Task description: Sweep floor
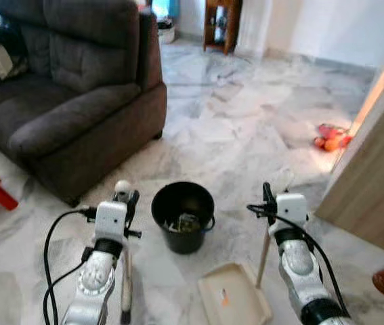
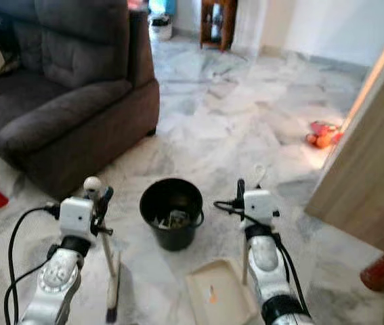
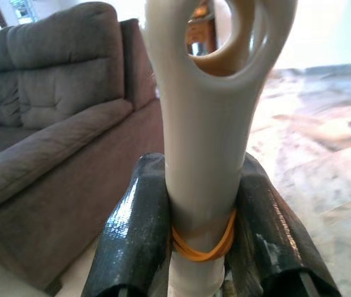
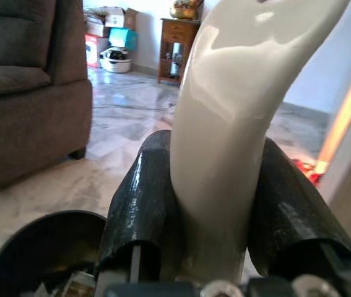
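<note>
Our left gripper [image 3: 200, 247] clamps the cream broom handle [image 3: 209, 124], whose brush end [image 1: 125, 308] rests on the marble floor [image 1: 246, 122] just below. Our right gripper [image 4: 215, 204] is closed around the dustpan handle [image 4: 237, 111], with the cream dustpan [image 1: 232, 294] on the floor beneath it. Between our grippers stands a black bin [image 1: 183, 215]; beyond the left one sits a grey sofa [image 1: 70, 88].
</note>
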Robot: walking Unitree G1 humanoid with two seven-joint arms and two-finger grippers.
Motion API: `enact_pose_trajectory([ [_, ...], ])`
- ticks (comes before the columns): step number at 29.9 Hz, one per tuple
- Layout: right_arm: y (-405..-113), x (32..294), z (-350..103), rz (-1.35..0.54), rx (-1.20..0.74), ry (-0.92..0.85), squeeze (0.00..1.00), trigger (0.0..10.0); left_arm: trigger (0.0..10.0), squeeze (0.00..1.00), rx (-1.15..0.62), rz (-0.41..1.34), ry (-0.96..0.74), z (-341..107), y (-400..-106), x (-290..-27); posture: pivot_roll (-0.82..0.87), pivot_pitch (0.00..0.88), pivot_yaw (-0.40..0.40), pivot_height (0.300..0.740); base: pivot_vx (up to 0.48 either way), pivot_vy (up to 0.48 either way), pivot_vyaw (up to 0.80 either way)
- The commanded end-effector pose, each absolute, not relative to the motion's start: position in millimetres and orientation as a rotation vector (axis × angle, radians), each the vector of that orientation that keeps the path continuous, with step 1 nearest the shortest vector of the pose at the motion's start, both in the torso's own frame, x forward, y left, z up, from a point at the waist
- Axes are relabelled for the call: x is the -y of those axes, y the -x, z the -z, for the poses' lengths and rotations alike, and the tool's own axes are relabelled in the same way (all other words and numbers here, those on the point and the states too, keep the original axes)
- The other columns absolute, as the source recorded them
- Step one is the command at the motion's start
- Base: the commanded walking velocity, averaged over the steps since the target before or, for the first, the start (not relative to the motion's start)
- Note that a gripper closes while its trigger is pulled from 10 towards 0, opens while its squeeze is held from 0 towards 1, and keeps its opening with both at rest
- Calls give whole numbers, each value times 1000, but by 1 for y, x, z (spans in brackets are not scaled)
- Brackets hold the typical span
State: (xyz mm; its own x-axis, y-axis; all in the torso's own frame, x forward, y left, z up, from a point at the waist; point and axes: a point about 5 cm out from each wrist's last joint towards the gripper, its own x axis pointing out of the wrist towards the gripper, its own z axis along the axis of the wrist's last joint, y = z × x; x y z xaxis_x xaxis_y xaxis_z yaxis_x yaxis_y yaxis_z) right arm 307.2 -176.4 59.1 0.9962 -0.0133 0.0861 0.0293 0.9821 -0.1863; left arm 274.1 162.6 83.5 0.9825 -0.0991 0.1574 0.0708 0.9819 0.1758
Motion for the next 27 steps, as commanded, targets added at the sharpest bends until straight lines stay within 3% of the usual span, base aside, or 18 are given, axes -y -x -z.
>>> enact_pose_trajectory([
  [1,-312,173,-68,4,131,189,0,10000,10000,0,209,84,-189,-92,-277,-165,98,0,7,740,-247,0,0],
  [7,-312,172,-68,1,132,187,0,10000,10000,0,210,87,-189,-92,-278,-164,97,0,7,740,-248,0,0],
  [27,-312,172,-64,8,93,174,0,10000,10000,0,211,78,-192,-92,-278,-164,98,0,5,740,0,0,-40],
])
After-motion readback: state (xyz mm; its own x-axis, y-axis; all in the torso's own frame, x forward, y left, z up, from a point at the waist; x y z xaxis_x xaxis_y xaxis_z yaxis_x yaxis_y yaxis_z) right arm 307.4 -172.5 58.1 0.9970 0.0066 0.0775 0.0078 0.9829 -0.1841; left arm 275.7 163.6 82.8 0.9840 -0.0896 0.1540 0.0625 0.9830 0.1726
